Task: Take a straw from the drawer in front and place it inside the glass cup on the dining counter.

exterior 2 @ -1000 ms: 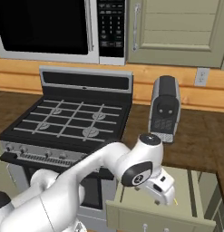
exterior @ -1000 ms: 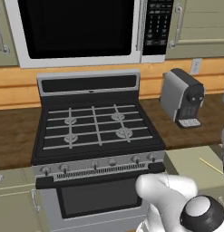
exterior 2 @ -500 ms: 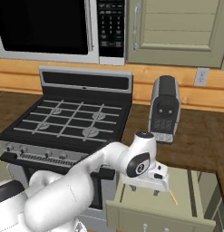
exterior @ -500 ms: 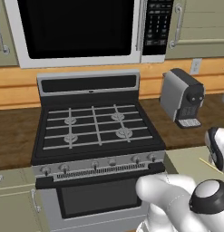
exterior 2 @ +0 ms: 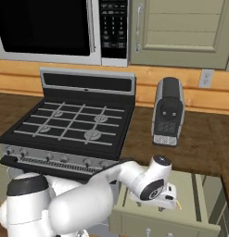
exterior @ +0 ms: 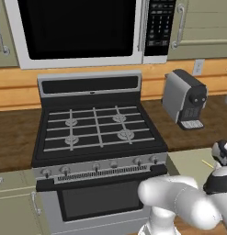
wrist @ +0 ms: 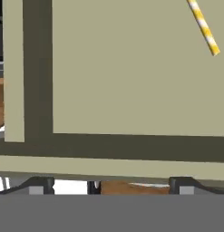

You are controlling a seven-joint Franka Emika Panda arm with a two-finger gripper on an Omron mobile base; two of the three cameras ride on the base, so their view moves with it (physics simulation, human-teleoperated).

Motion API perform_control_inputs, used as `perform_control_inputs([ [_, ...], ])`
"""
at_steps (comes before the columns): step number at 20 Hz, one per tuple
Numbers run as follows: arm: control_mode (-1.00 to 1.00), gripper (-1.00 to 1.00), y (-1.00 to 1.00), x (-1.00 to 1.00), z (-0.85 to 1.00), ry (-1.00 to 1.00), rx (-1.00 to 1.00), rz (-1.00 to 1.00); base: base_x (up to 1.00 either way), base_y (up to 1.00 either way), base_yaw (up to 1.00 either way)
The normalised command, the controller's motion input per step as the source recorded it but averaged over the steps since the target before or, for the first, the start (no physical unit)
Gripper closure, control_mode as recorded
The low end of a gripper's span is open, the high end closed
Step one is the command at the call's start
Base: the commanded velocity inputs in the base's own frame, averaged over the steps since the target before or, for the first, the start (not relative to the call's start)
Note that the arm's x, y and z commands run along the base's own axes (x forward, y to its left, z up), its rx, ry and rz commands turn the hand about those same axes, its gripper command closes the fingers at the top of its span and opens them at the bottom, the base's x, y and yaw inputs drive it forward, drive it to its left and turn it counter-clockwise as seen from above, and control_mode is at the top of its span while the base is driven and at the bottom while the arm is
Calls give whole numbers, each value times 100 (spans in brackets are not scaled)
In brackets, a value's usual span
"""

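Open drawer (exterior 2: pixel 190 194) beside the stove (exterior 2: pixel 69 129), gripper (exterior 2: pixel 169 200) with fingers spread above its pale floor, holding nothing, striped straw (wrist: pixel 203 26) lying apart from it

The white arm bends forward and down from the base; its wrist tips downward — the pincer (exterior 2: pixel 168 200) hangs low, jaws spread wide, holding nothing.

Even flat lighting, soft shadows, slight blur
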Motion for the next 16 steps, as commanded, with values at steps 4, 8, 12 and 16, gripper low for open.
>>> perform_control_inputs([
  [4,-100,-100,-7,38,-46,2,13,3,0,0,0],
  [8,-100,-100,0,42,-24,10,2,5,0,0,0],
  [12,-100,-100,0,37,-23,5,0,6,0,0,0],
  [16,-100,-100,-4,-32,-62,1,4,0,0,0,0],
])
